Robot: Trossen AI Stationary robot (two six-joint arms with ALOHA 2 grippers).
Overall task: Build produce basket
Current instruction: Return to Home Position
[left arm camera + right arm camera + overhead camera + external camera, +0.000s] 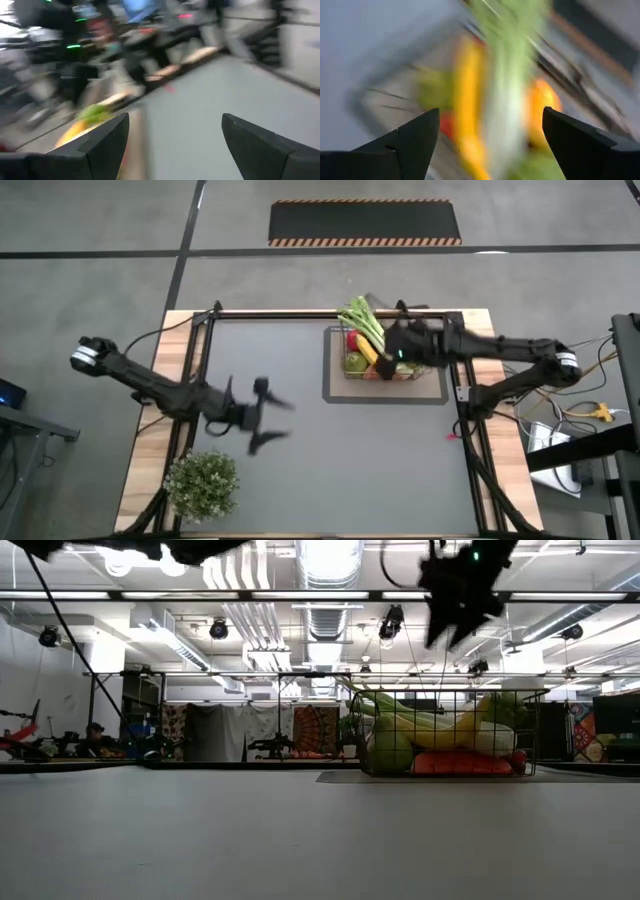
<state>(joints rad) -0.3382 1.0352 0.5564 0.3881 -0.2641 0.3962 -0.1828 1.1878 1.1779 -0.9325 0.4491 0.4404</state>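
Observation:
The wire basket (385, 358) stands on a dark-edged tan mat at the table's far right, filled with produce: a long leek (364, 322) whose leafy end sticks out over the far rim, a banana (367, 350), a green fruit (355, 362) and red pieces. In the low view the basket (445, 733) shows its mesh side with the produce inside. My right gripper (400, 350) hovers open above the basket, pointing down at it; its wrist view shows the blurred leek (507, 90) and banana (467, 95) between the fingers, untouched. My left gripper (272, 420) is open over the table's left middle.
A bushy potted plant (203, 483) stands at the table's near left corner. The tan mat (432, 392) under the basket reaches a little past it. Bare grey table lies between the two arms and along the near edge.

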